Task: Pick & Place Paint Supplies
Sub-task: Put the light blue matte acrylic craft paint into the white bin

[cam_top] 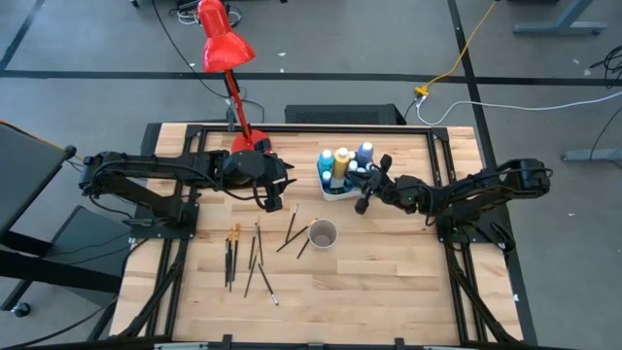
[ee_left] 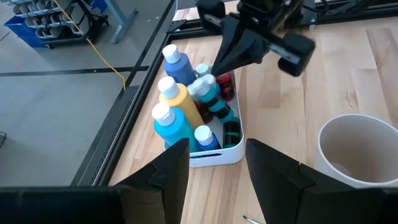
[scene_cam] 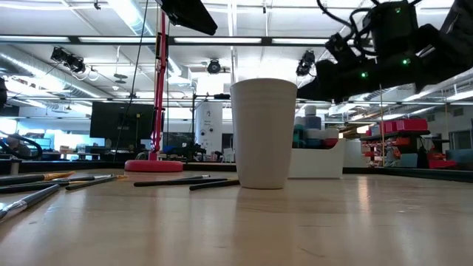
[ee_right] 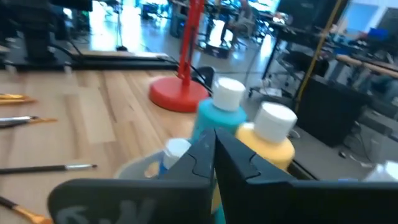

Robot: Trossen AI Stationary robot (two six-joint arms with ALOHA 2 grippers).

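overhead looks straight down; low camera sits level — both share the white cup [cam_top: 322, 234] [scene_cam: 263, 133].

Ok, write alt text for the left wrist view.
A white tray of paint bottles sits on the wooden table, with the right gripper shut just above them. The left gripper is open in the foreground, beside a white cup.

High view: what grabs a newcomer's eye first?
The red desk lamp at the table's far edge stands out most. Next comes the white tray packed with paint bottles near the middle, with the shut right gripper right beside it. Nearer the front, a white cup stands among scattered brushes, and the open left gripper hangs above them.
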